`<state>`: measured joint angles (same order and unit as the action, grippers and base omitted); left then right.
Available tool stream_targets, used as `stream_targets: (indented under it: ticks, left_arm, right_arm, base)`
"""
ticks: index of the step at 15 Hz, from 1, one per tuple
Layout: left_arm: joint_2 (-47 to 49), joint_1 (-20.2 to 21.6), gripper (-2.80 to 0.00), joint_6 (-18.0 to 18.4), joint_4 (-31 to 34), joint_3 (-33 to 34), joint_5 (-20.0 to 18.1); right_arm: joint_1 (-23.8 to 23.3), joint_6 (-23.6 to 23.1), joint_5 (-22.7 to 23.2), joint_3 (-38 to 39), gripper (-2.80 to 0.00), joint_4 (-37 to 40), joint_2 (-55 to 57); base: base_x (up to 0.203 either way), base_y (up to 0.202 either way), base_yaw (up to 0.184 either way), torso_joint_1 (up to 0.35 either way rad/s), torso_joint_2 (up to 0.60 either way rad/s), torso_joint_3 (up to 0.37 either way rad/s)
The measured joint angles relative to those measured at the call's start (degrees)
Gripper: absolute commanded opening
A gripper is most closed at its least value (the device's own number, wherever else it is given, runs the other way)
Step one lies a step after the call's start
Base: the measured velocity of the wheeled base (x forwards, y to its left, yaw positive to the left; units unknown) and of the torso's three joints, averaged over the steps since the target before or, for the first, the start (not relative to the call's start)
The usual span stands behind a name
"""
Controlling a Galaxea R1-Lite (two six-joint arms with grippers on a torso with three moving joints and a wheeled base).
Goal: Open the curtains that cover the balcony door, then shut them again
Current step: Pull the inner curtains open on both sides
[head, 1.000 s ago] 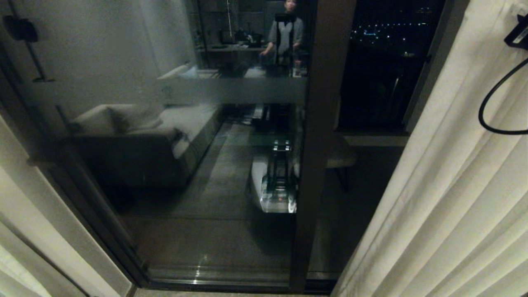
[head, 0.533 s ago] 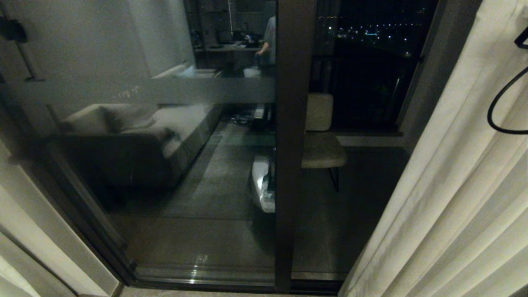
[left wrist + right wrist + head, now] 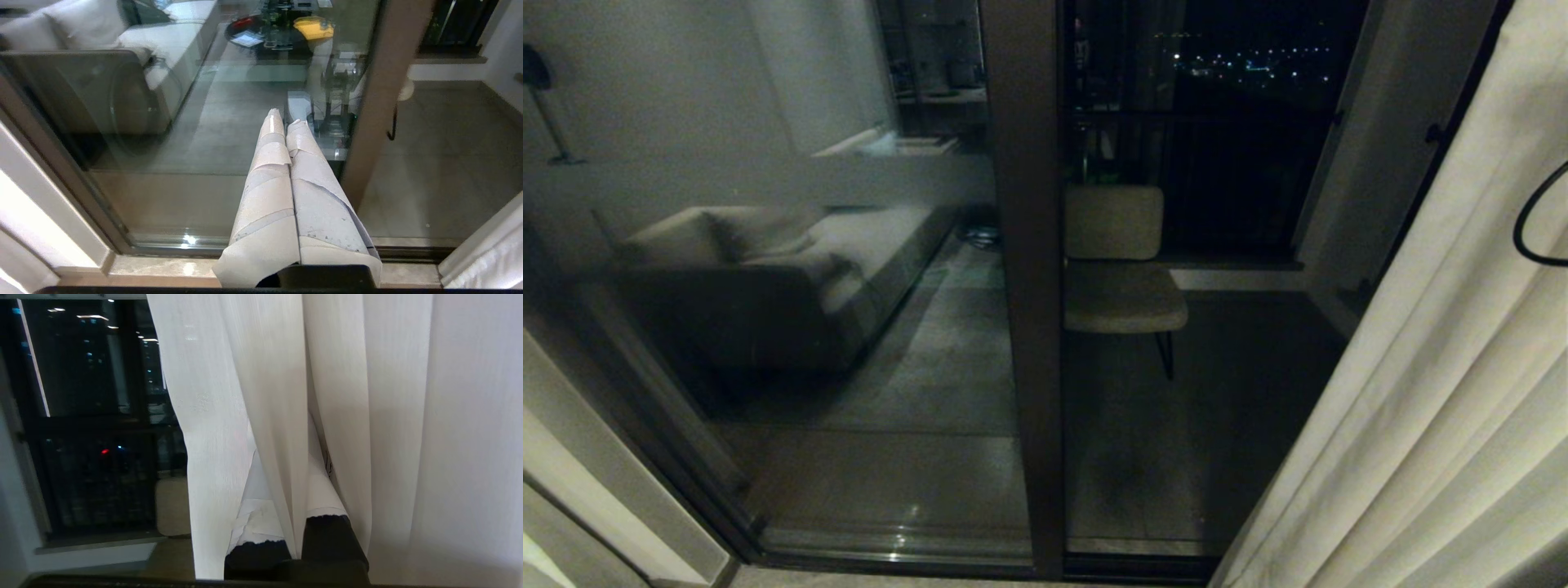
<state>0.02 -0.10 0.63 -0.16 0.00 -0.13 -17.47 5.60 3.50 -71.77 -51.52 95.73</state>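
The cream curtains [image 3: 1445, 392] hang bunched at the right of the head view, and the balcony door [image 3: 1025, 286], with its dark post and frosted band, stands uncovered. In the right wrist view my right gripper [image 3: 291, 469] is shut on one pleat of the curtains [image 3: 269, 396]; the fabric runs down between its taped fingers [image 3: 253, 510] and hides their tips. My left gripper [image 3: 284, 116] is shut and holds nothing; it points low at the door glass [image 3: 184, 134]. Neither gripper shows in the head view.
A beige chair [image 3: 1119, 269] stands outside on the balcony floor behind the glass. The pane reflects a sofa [image 3: 768, 269]. A black cable loop [image 3: 1523, 237] hangs in front of the curtain. A pale wall edge [image 3: 580, 457] rises at the lower left.
The door and reflected sofa have slid left in the head picture, so the camera has moved right. The door post now covers the reflected robot and person. The black part at the top right has left the view.
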Motion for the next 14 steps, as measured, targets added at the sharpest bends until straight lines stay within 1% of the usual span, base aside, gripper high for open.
stream_targets:
  ticks: [8,14]
  left_arm:
    - [0.0,0.0,-2.8,-0.37,-0.03,0.0,-0.05]
    - [0.0,-0.01,-2.8,-0.45,-0.06,0.0,-0.05]
  right_arm:
    - [-2.51,-0.64,0.02,0.4,-2.8,-0.11,0.55]
    - [-3.5,-0.8,0.02,0.35,-2.8,-0.1,0.66]
  base:
    - [0.0,-0.188,0.0,0.002,0.0,0.002]
    - [0.0,-0.19,0.0,0.002,0.0,0.006]
